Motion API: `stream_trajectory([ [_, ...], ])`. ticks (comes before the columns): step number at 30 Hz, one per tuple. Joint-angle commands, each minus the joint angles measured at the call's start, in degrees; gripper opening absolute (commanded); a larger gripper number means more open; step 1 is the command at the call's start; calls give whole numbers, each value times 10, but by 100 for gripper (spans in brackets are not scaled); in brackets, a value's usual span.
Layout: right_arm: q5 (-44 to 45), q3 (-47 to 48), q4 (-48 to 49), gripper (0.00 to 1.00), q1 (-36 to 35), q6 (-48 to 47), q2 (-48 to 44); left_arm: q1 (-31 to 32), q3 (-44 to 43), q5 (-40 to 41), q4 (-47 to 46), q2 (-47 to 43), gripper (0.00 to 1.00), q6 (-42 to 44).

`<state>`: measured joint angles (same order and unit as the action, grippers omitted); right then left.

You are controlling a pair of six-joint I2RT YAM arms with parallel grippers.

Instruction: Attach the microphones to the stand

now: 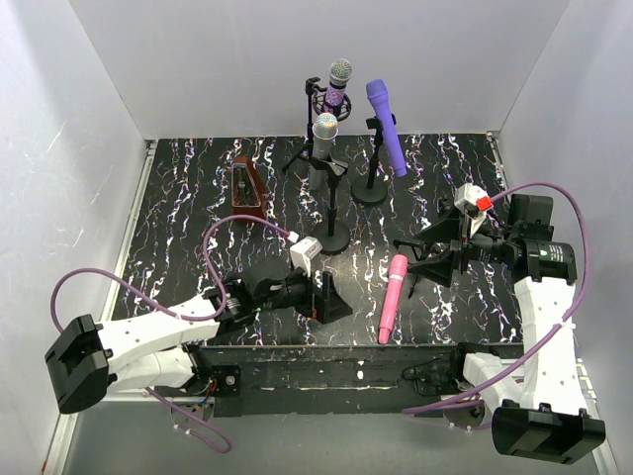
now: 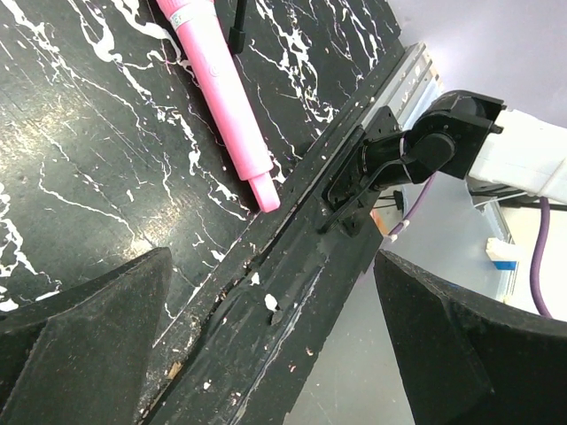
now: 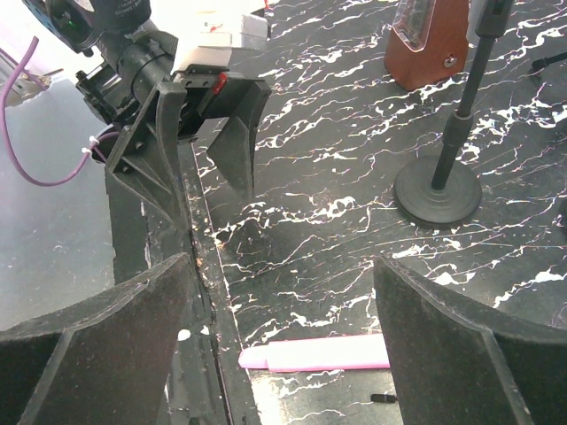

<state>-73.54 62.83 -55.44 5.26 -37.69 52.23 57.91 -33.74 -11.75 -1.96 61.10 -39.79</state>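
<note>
Left gripper [image 1: 331,299]: wide open, empty.
Right gripper [image 1: 423,255]: wide open, empty.
Pink mic [image 1: 391,297]: flat between grippers, by table [image 1: 178,198] edge at 6 o'clock.

Overhead camera looks down; both close wrist views share the pink microphone [image 2: 226,97].

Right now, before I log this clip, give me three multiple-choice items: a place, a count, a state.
1. Where is the pink microphone? A lying flat on the table; B propped upright; C hanging over the edge.
2. How many microphones sit on stands? A one; B three; C four.
3. How are the two pincers? A both shut; B one shut; C both open, empty.
Key: A, its whole length rests there; B, the glittery purple microphone, silver-grey microphone and violet microphone are mounted; C, the left pincer and right pincer gape, nothing between them.
</note>
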Motion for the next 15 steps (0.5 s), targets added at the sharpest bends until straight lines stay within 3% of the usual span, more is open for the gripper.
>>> stream_trajectory([
  [1, -17, -2, 11, 90, 5, 3, -2, 19, -28, 22, -18, 14, 98, 15],
  [15, -16, -3, 13, 90, 5, 3, -2, 69, -55, 44, -33, 79, 98, 28],
])
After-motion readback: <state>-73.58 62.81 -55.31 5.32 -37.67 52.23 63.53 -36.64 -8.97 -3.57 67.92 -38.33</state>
